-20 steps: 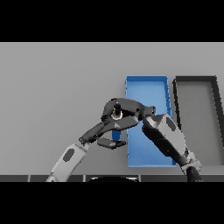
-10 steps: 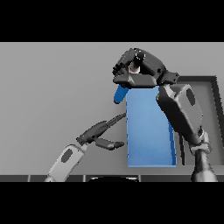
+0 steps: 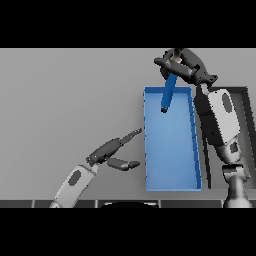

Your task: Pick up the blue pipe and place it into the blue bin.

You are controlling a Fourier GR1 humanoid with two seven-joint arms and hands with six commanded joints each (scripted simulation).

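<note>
Blue pipe point(image 3: 168, 93) hangs from the right hand point(image 3: 182, 66), fingers curled round its upper end. Pipe points down and slightly toward the robot's left; its lower tip shows over the far end of the blue bin point(image 3: 172, 180). It reads as held in the air, clear of the bin floor, though the height above it cannot be judged from this single view.

Grip at the top end looks deliberate: the free length dangles below the hand, so the tip can enter the bin without the fingers meeting the walls.

Bin lies long axis away from the robot, on the grey table point(image 3: 65, 95). A dark bin point(image 3: 248, 125) sits just beside it on the right, partly hidden by the right arm.

Left hand point(image 3: 112, 150) rests low, near the blue bin's left wall, fingers straight and thumb spread, holding nothing. Idle.

Judgement: pick done, carry nearly done. Remaining: lower and release. Risk: pipe sits close to the far wall, so an early drop could catch the rim.
</note>
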